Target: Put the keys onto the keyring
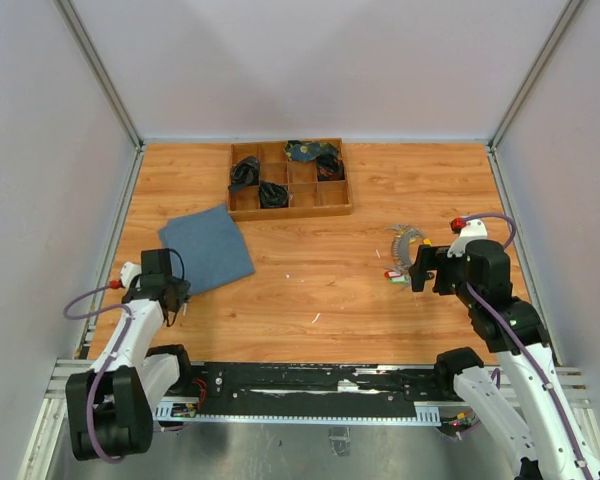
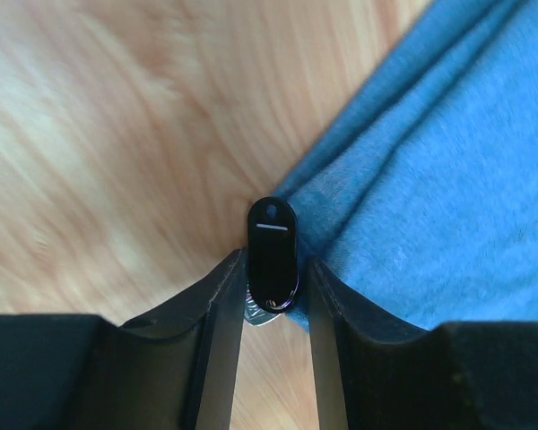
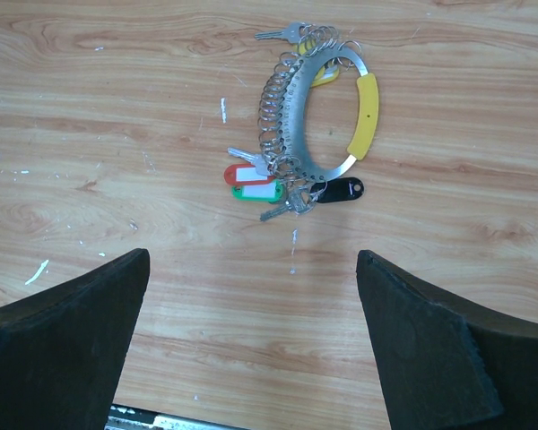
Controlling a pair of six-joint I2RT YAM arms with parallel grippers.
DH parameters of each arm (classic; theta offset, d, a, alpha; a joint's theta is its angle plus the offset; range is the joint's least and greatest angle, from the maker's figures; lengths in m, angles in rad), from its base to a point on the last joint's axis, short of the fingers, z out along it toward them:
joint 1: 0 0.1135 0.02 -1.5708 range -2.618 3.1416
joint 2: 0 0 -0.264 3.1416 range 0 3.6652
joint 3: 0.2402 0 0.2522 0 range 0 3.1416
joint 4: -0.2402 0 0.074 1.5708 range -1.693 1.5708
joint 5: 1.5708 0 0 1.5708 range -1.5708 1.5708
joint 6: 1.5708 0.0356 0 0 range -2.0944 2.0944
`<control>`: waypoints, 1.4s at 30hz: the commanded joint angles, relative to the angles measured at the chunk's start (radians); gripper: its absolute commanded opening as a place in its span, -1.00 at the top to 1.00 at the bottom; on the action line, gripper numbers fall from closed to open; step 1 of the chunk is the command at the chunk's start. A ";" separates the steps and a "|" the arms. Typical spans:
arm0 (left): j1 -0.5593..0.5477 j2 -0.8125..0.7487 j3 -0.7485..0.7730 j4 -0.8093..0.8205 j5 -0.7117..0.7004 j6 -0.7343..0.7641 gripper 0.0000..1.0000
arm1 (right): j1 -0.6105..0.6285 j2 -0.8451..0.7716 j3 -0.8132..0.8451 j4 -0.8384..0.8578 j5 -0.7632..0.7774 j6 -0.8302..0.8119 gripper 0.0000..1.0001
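Observation:
The keyring lies flat on the wooden table, a metal loop with a yellow piece and several small rings threaded along it. Keys with red, green and black tags hang at its lower end. My right gripper hovers open just short of it, nothing between its fingers; the top view has the keyring beside that gripper. My left gripper stands at the blue cloth's corner. Its jaws closely flank a black key tag with a silvery key under it, a thin gap showing on the right side.
A blue cloth lies at the left of the table, its edge touching the black tag. A wooden compartment tray with dark items stands at the back middle. White walls close in the table on three sides.

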State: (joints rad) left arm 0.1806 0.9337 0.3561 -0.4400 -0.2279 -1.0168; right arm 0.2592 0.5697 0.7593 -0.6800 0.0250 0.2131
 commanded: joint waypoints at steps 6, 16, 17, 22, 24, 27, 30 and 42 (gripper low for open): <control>-0.307 0.122 0.017 -0.055 -0.010 -0.114 0.24 | 0.019 -0.001 -0.003 -0.015 0.048 0.009 -0.97; -0.432 0.002 -0.004 -0.128 -0.066 -0.154 0.32 | 0.018 -0.003 -0.002 -0.012 0.052 0.008 -0.97; -0.431 -0.011 -0.003 -0.135 -0.072 -0.147 0.32 | 0.018 -0.003 -0.003 -0.012 0.052 0.008 -0.97; -0.432 -0.033 0.025 -0.165 -0.091 -0.114 0.10 | 0.019 -0.003 -0.003 -0.013 0.050 0.008 -0.97; -0.431 -0.037 0.038 -0.180 -0.093 -0.101 0.04 | 0.018 -0.005 -0.004 -0.012 0.044 0.009 -0.97; -0.432 -0.051 0.040 -0.184 -0.076 -0.083 0.01 | 0.019 -0.005 -0.004 -0.013 0.041 0.009 -0.97; -0.440 -0.065 0.026 -0.187 -0.055 -0.080 0.00 | 0.018 -0.007 -0.005 -0.013 0.037 0.011 -0.97; -0.482 -0.158 -0.040 -0.218 -0.027 -0.124 0.26 | 0.019 -0.003 -0.004 -0.013 0.032 0.009 -0.97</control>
State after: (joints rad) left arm -0.2852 0.7967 0.3447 -0.6216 -0.2649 -1.1297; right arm 0.2592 0.5678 0.7593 -0.6800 0.0525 0.2131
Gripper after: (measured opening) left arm 0.388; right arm 0.984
